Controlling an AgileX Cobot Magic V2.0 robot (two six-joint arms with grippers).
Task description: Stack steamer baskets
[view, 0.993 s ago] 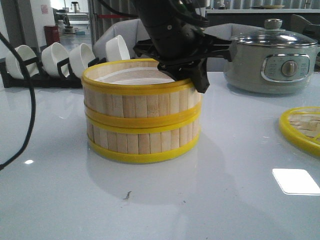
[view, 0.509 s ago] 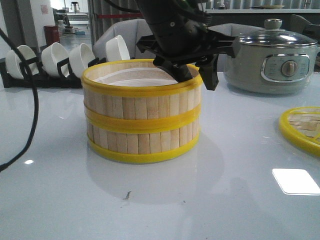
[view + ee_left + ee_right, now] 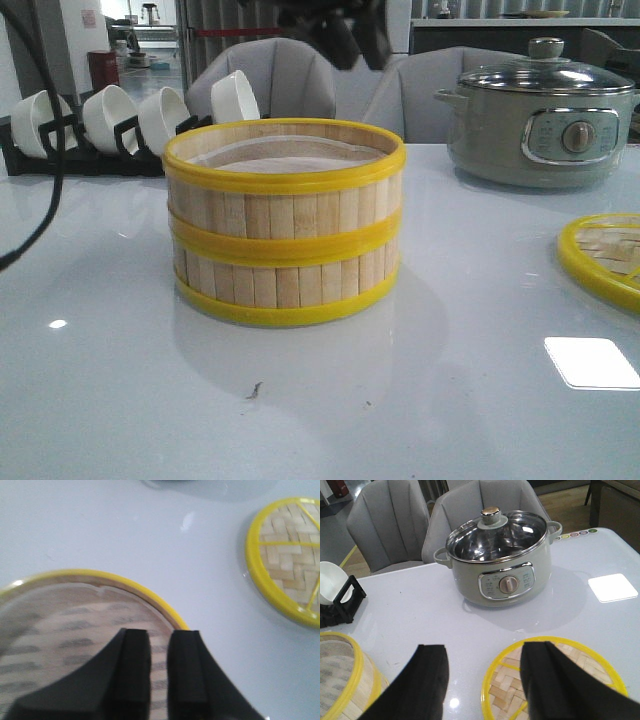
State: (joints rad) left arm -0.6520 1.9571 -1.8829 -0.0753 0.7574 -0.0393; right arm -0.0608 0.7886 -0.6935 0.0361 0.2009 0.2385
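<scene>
Two baskets [image 3: 285,225] stacked, right under the left gripper [image 3: 159,675]. Fingers nearly shut there, holding nothing. Bare table [image 3: 480,300] between stack and lid. Lid [image 3: 506,692] flat, just below the right gripper [image 3: 482,680], so nearer to that arm. Fingers wide apart there, holding nothing. Round, so no long side to line up. Likely next: grab the rim, lift, carry left onto the stack. Pot [image 3: 502,560] farther ahead, well apart.
</scene>
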